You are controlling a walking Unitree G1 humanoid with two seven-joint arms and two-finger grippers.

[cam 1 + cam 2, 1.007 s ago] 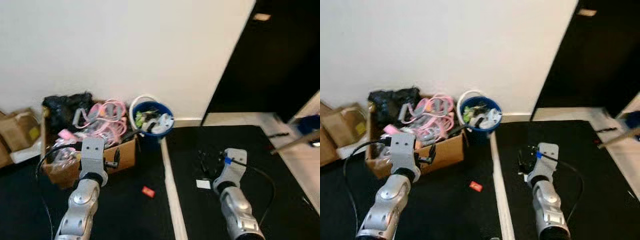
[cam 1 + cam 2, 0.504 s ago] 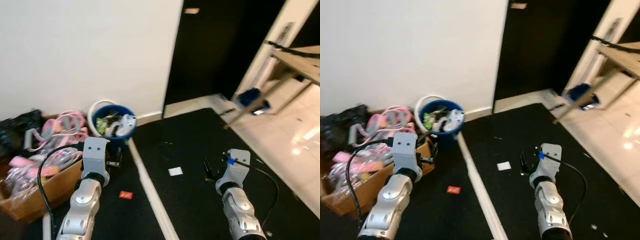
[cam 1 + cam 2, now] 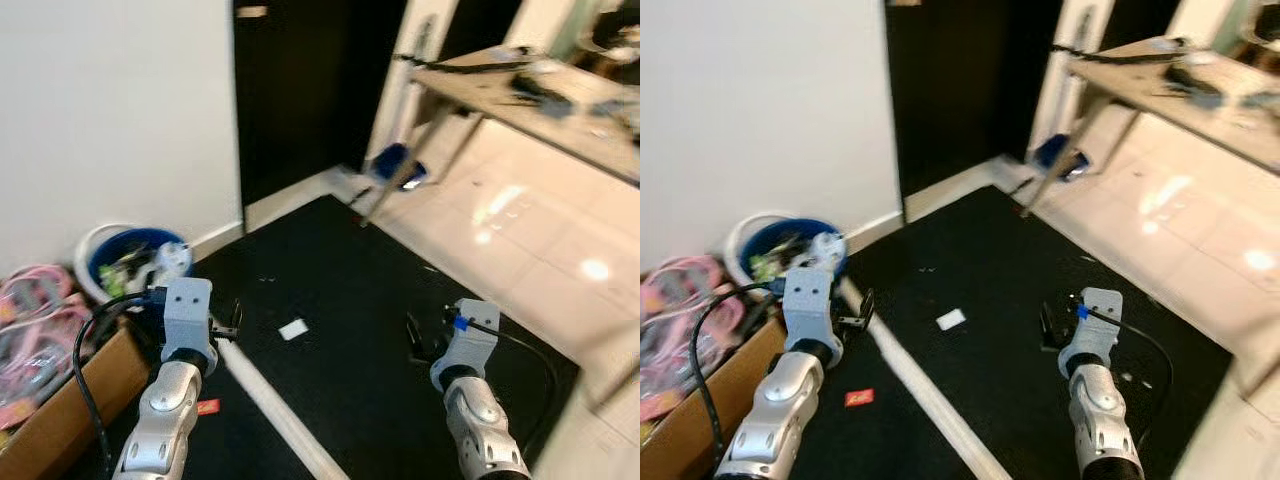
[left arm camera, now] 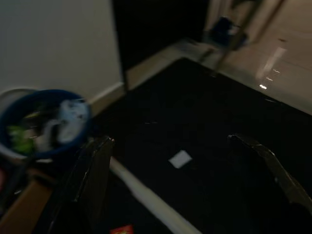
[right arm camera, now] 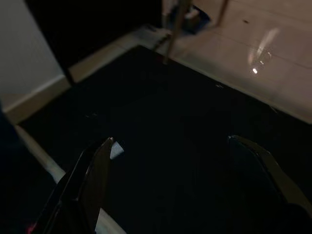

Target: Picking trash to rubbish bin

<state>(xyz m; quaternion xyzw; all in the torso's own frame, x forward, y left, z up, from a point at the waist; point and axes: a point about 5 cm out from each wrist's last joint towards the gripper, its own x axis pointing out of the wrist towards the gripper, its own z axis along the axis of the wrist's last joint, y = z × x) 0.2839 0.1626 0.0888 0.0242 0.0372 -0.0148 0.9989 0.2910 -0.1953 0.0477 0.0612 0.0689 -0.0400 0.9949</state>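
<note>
A blue bin (image 3: 125, 262), a white scrap (image 3: 293, 329) and red scrap (image 3: 208, 406) on black carpet (image 3: 350, 300).

One blue rubbish bin (image 3: 125, 265), full of mixed trash. One white paper scrap (image 3: 293, 329) on black mat, ahead of left gripper's fingers. One red wrapper (image 3: 207, 407) on floor. One cardboard box (image 3: 62, 410), pink items inside. One table (image 3: 520, 95). Two silver robot arms.
</note>
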